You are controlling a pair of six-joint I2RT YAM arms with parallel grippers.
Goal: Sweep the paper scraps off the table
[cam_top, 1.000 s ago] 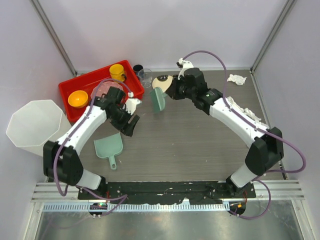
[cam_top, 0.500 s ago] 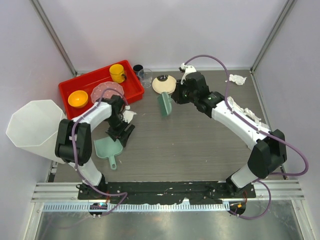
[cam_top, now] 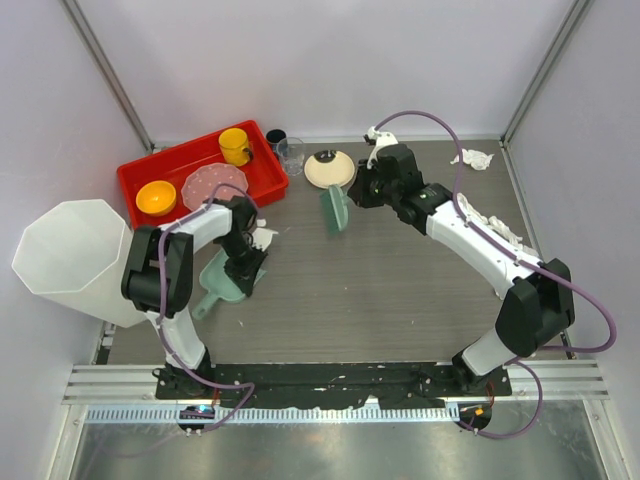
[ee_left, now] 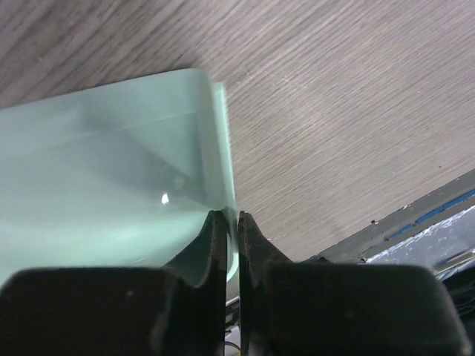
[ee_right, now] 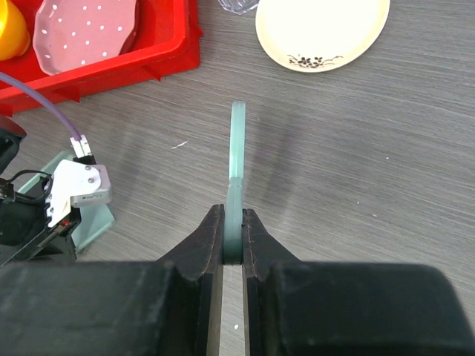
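Left fingers (ee_left: pixel 214 248): clamped tight on the side wall of the mint-green dustpan (ee_left: pixel 111 185), over on the bench's (cam_top: pixel 380 290) left side.
Right fingers (ee_right: pixel 212 241): pinching a thin teal scraper (ee_right: pixel 237 148), held edge-on, mid-bench.
Paper scraps (cam_top: pixel 472 157): far right corner, more along the right edge, well apart from both tools.

left wrist: dustpan (ee_left: pixel 104 193) blurred, cut by left edge. right wrist: plate (ee_right: pixel 323 30), tray (ee_right: pixel 174 52) cut by top edge; scraper (ee_right: pixel 237 148) base hidden between jaws. top: scraps (cam_top: pixel 503 230) partly behind right arm (cam_top: pixel 470 240).
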